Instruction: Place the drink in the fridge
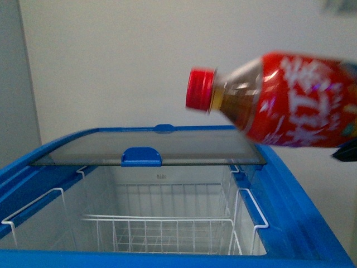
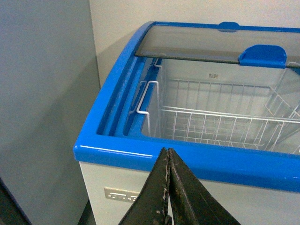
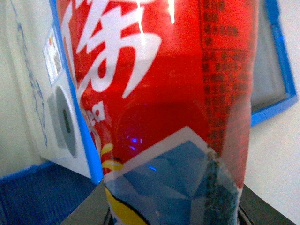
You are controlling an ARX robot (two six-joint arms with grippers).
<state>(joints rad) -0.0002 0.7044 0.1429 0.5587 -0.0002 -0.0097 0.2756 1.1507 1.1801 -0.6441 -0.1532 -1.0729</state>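
- Our left gripper point(image 2: 168, 157) hangs empty just outside the near left corner of the fridge, its black fingers pressed together. It plays no part in the carry.
- The waist-high white chest fridge with a blue rim point(image 1: 167, 260) is open at our end. Its glass lid with a blue handle point(image 1: 141, 157) covers only the far part, at 12 o'clock in the front view.
- The white wire basket point(image 1: 162, 229) below looks bare.
- The clear plastic bottle of brown drink with a red label point(image 1: 290, 103) is held in the air over the fridge's right rim. Its long axis is nearly level, with the red screw cap point(image 1: 199, 89) pointing to 9 o'clock.
- The basket lies between 7 and 8 o'clock from the bottle, so we judge the move goes down and leftward.
- Our right gripper point(image 3: 173, 211) clamps the bottle's lower body.
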